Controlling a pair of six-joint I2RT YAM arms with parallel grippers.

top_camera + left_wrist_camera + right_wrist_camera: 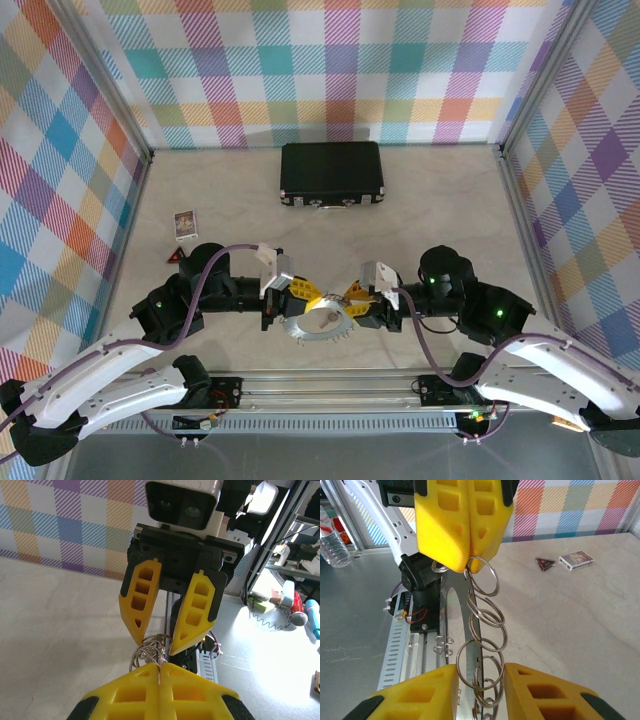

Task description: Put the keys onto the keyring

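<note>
Found the keys [472, 630] hanging in a chain near the front of the table [430, 200], pinched at one end by the left claw [468, 562], with the right claw [480, 670] part open around them. Could have slipped out and dropped from so small a pinch.

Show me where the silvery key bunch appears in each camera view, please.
Top external: silvery key bunch, lower centre, between left claw and right claw.
Left wrist: lower centre, just above the left claw's tips.
Right wrist: centre, hanging below the left claw.
Shared landmark: the shut yellow left claw.
</note>
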